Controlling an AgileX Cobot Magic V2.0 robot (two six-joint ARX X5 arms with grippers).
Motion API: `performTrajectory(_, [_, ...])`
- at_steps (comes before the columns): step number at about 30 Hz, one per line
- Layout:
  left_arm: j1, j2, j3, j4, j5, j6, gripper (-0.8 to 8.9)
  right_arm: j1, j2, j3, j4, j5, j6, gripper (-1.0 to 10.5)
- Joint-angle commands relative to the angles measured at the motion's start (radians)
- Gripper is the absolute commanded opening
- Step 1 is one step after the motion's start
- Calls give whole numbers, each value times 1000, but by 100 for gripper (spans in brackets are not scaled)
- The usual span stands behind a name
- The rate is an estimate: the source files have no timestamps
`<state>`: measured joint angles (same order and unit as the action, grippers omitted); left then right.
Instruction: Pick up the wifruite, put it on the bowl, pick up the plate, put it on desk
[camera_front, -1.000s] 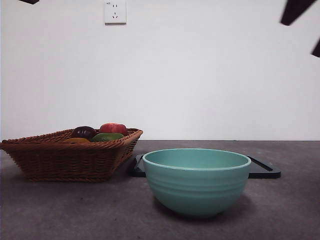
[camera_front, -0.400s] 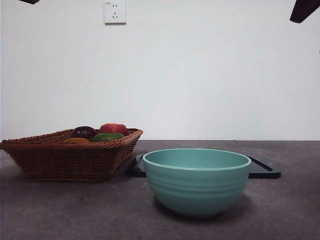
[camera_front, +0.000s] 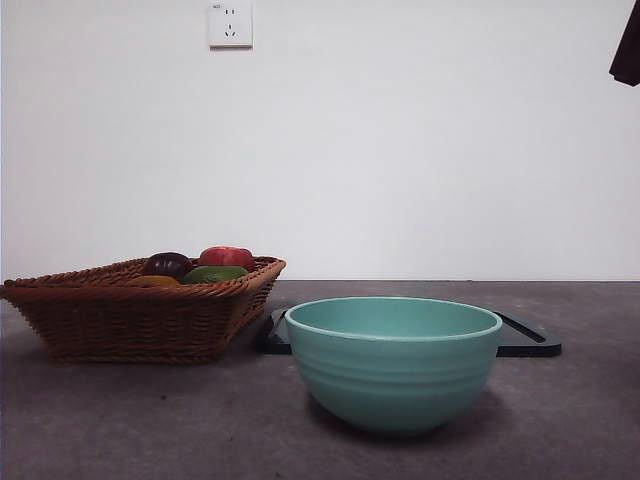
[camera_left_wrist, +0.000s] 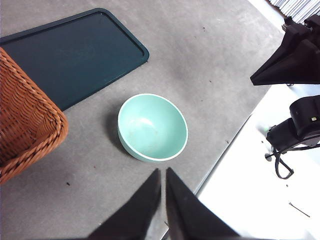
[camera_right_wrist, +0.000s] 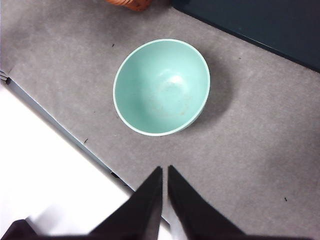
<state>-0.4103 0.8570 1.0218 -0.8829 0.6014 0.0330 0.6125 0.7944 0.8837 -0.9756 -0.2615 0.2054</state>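
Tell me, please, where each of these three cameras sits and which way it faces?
Front view: low, at about table height, looking level across the desk at the bowl, wicker basket and wall; one dark arm tip shows at the top corner.
Left wrist view: on the left arm, looking down at the bowl; the left tool, shut, shows.
Right wrist view: on the right arm, looking down at the bowl; the right tool, shut, shows.
All three share the bowl, empty.

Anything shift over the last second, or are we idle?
Only the arms: the black tip at the front view's top left has gone, and the one at top right has drawn toward the edge. The bowl, basket, fruit and tray stayed put.
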Motion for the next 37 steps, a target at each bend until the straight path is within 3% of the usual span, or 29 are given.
performTrajectory(1, [-5, 5, 17, 9, 5, 8, 10, 7, 8, 15, 10, 0, -13, 7])
performTrajectory(15, [-5, 5, 17, 18, 5, 8, 10, 7, 8, 15, 10, 0, -13, 7])
performTrajectory(17, [-2, -8, 17, 28, -8, 48, 9, 7, 8, 15, 10, 0, -13, 7])
performTrajectory(19, [30, -42, 16, 55, -56, 120, 9, 7, 8, 15, 10, 0, -13, 7])
performTrajectory(21, [77, -80, 6, 139, -100, 135, 9, 7, 8, 15, 10, 0, -13, 7])
performTrajectory(27, [288, -270, -152, 573, -200, 138, 9, 7, 8, 15, 10, 0, -13, 6])
performTrajectory(31, [385, -435, -348, 779, -413, 138, 9, 7, 8, 15, 10, 0, -13, 7])
performTrajectory(37, [448, -628, -613, 862, -633, 136, 9, 7, 7, 15, 10, 0, -13, 7])
